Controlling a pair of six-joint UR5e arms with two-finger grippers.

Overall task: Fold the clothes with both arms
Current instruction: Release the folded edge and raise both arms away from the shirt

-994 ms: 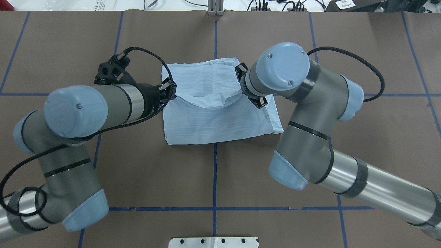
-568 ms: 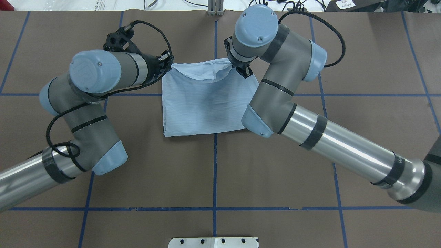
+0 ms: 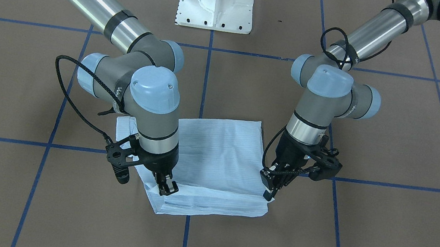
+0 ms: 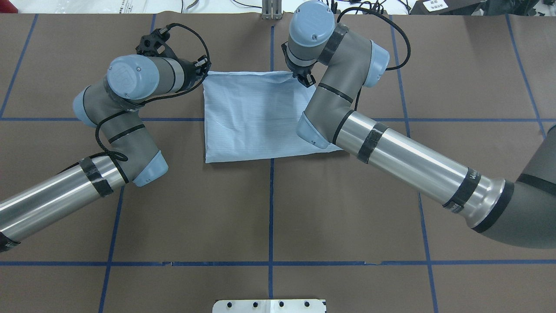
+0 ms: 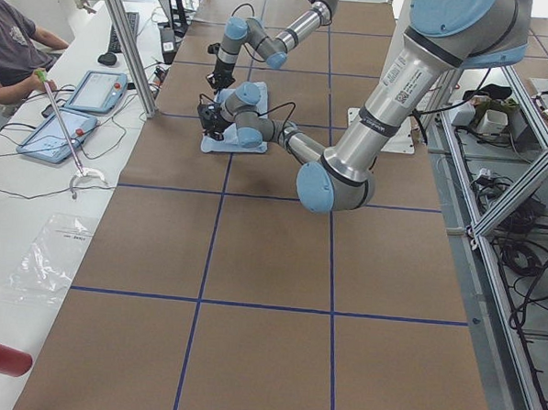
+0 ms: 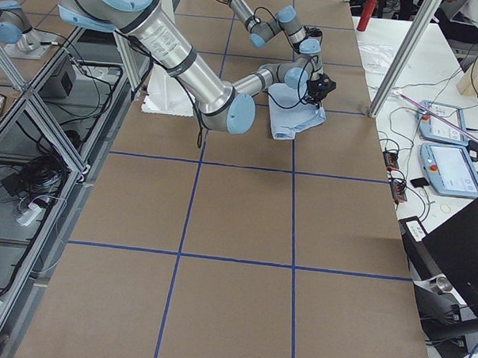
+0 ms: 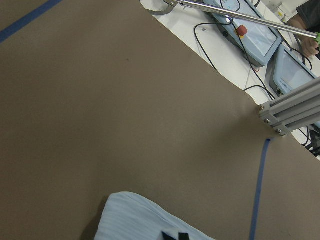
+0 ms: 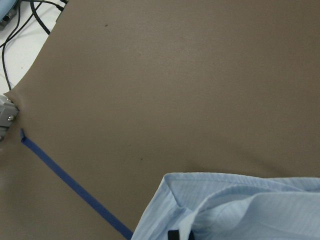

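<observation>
The pale-blue pinstriped shirt (image 4: 252, 117) lies folded into a rectangle on the brown table and also shows in the front-facing view (image 3: 219, 158). My left gripper (image 4: 203, 69) is low at its far left corner, shut on the shirt's edge (image 3: 269, 194). My right gripper (image 4: 304, 79) is at the far right corner, shut on the same edge (image 3: 166, 187). The left wrist view shows the cloth (image 7: 135, 220) at its bottom edge with dark fingertips on it. The right wrist view shows layered fabric (image 8: 240, 210) there too. Collar and buttons are hidden.
The white pedestal base (image 3: 216, 1) stands at the robot's side of the table (image 4: 269, 305). An aluminium post (image 4: 271, 8) rises just past the far edge. Beyond it is a white bench with tablets (image 5: 67, 112) and cables. Blue tape lines (image 4: 270, 208) cross the brown surface.
Both grippers have carried the held shirt edge away from the robot, over the lower layer to the far side. The raised, sagging fold is still held up off the table. The whole shirt has slid slightly farther away.
</observation>
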